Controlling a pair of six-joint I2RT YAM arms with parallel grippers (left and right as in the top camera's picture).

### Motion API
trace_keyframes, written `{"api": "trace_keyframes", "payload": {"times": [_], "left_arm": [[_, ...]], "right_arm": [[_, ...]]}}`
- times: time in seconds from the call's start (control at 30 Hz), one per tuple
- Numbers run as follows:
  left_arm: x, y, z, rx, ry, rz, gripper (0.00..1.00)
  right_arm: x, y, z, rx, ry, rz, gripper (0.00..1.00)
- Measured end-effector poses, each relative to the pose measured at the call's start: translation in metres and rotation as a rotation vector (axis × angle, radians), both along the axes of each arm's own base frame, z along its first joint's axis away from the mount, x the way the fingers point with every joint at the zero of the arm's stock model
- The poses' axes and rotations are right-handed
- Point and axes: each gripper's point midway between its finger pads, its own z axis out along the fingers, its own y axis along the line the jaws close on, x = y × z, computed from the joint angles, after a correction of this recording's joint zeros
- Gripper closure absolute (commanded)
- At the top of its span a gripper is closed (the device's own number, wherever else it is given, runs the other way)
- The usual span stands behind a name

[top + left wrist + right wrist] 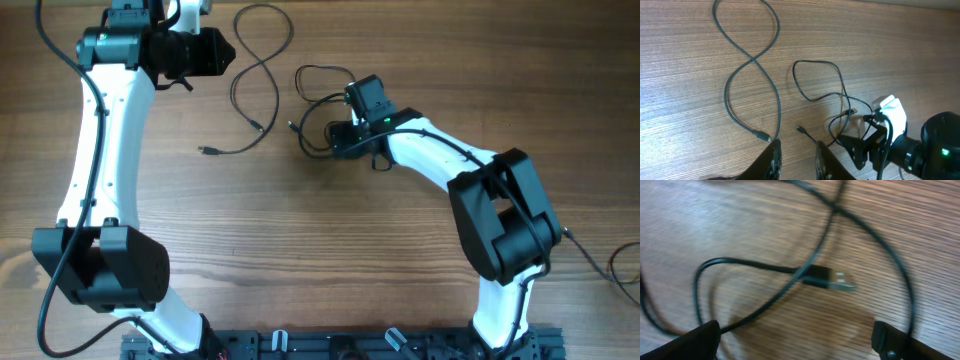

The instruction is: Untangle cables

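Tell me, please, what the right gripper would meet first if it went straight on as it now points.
Probably the black cable with the metal plug, lying on the wooden table ahead of the open right gripper; the view is blurred, so depth is uncertain.

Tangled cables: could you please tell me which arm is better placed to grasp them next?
Right, probably: the right hand, open, hangs over the tangled cables, while the left hand sits by the separate cable.
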Motion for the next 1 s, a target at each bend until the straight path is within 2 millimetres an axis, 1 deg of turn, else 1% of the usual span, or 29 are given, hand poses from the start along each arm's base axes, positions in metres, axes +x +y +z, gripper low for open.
{"api": "trace_keyframes", "payload": {"times": [0.1,0.17,0.47,0.63,0.67,0.73,0.8,0.83,0.87,0.9,0.93,0.97,1.0], "left_arm": [[0.000,0.000,0.000,0.001,-0.001,-0.002,0.76],[0.000,0.000,0.000,0.001,-0.001,-0.002,0.76],[-0.002,-0.006,0.002,-0.015,-0.013,-0.046,0.76],[-0.002,-0.007,0.003,-0.017,-0.015,-0.056,0.76],[-0.003,-0.008,0.002,-0.020,-0.013,-0.057,0.76],[-0.004,-0.008,0.002,-0.023,-0.008,-0.059,0.76],[-0.004,-0.008,0.002,-0.023,-0.006,-0.060,0.76],[-0.005,-0.008,0.002,-0.023,-0.005,-0.060,0.76],[-0.005,-0.008,0.002,-0.023,-0.004,-0.060,0.76],[-0.006,-0.008,0.001,-0.022,0.002,-0.061,0.76],[-0.007,-0.008,0.000,-0.021,0.007,-0.063,0.76],[-0.007,-0.008,0.000,-0.020,0.007,-0.065,0.76],[-0.007,-0.008,0.000,-0.020,0.007,-0.066,0.76]], "right_arm": [[-0.003,0.012,0.001,-0.011,-0.021,0.043,0.01],[-0.002,0.015,0.002,-0.029,-0.042,0.045,0.01],[0.010,-0.001,0.006,-0.165,-0.123,0.058,0.01],[0.014,-0.003,0.008,-0.195,-0.144,0.076,0.02],[0.014,-0.004,0.007,-0.197,-0.144,0.076,0.07],[0.014,-0.004,0.007,-0.192,-0.141,0.066,0.27],[0.014,-0.003,0.006,-0.188,-0.140,0.059,0.41],[0.014,-0.004,0.006,-0.182,-0.139,0.048,0.45],[0.014,-0.004,0.006,-0.179,-0.138,0.041,0.53],[0.014,-0.004,0.005,-0.178,-0.137,0.041,0.65],[0.014,-0.004,0.005,-0.178,-0.136,0.038,0.75],[0.014,-0.004,0.005,-0.176,-0.136,0.034,0.80],[0.013,-0.004,0.005,-0.175,-0.135,0.034,0.89]]}}
